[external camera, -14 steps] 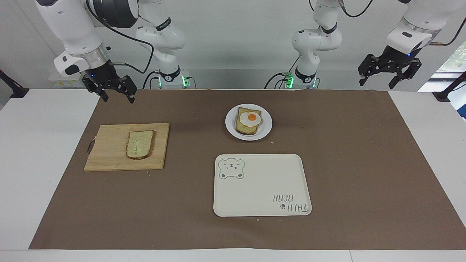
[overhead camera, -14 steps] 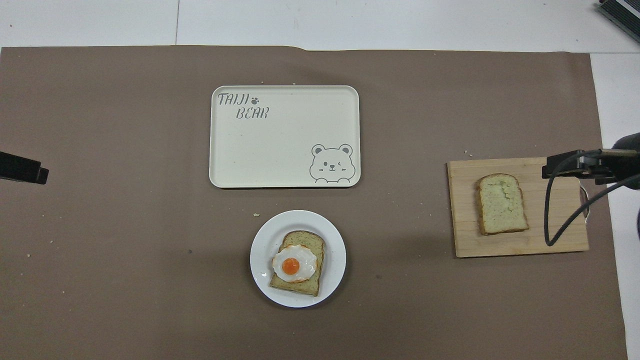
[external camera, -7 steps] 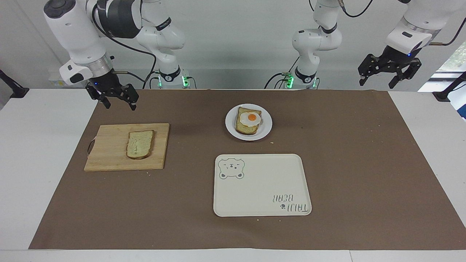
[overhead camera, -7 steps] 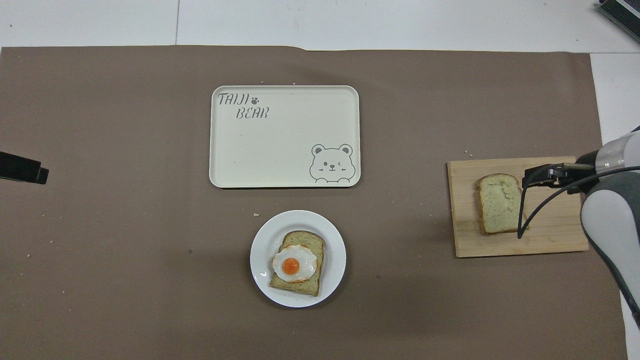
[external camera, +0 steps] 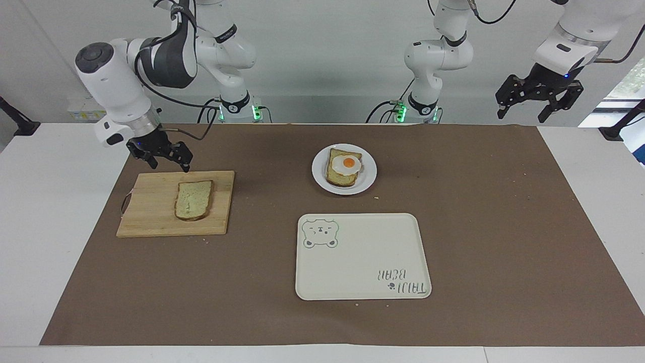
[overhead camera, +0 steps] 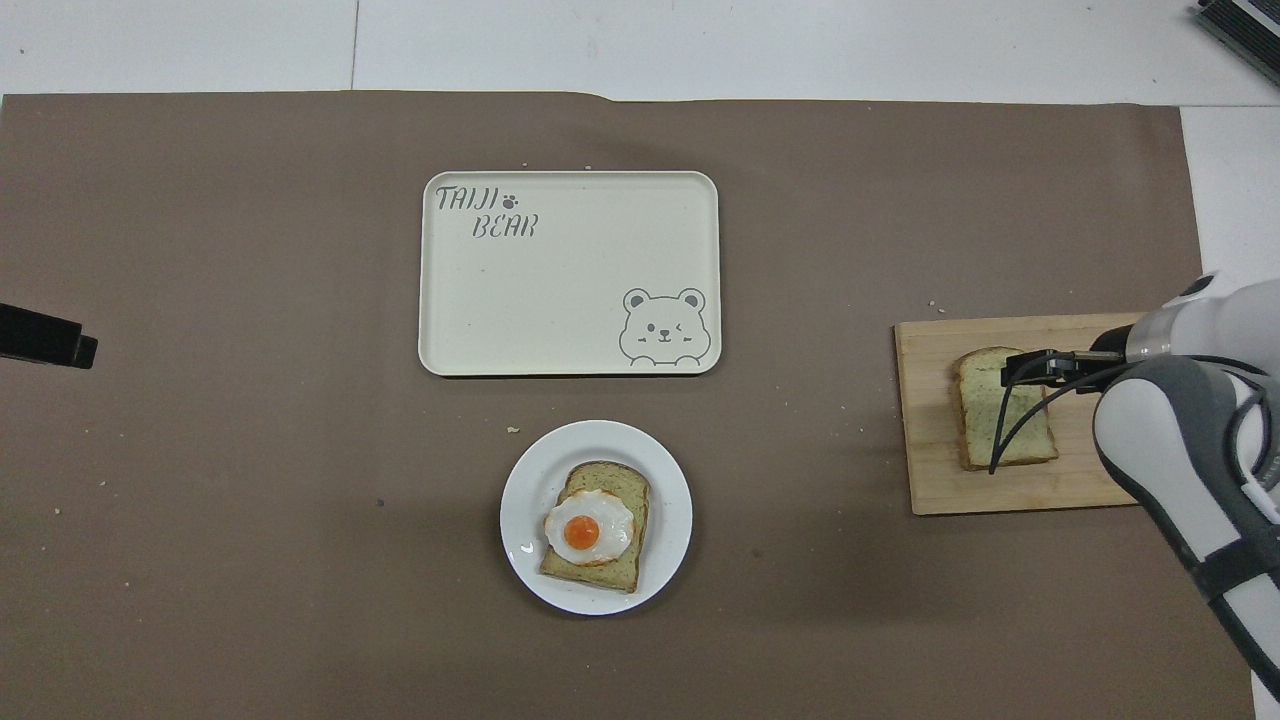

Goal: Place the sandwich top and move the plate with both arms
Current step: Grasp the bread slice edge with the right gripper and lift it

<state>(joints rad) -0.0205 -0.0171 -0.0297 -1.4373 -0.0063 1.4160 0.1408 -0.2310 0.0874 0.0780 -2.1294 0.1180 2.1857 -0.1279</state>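
Observation:
The sandwich top [external camera: 193, 200] is a plain bread slice lying flat on a wooden cutting board [external camera: 151, 214] toward the right arm's end of the table; it also shows in the overhead view [overhead camera: 978, 415]. My right gripper [external camera: 169, 165] is open and hangs low over the board, clear of the slice; it also shows in the overhead view [overhead camera: 1012, 370]. The white plate [external camera: 368, 174] holds a bread slice topped with a fried egg [external camera: 344, 169]. My left gripper [external camera: 539, 101] is open, empty and waits high over its end of the table.
A cream rectangular tray with a bear drawing [external camera: 363, 257] lies farther from the robots than the plate [overhead camera: 520, 500]. A brown mat [external camera: 504, 227] covers the table. The cutting board [overhead camera: 930, 480] has a cord loop at its outer end.
My right arm has come down and moved over the cutting board toward the bread slice. The left arm, plate, tray and both slices have not moved.

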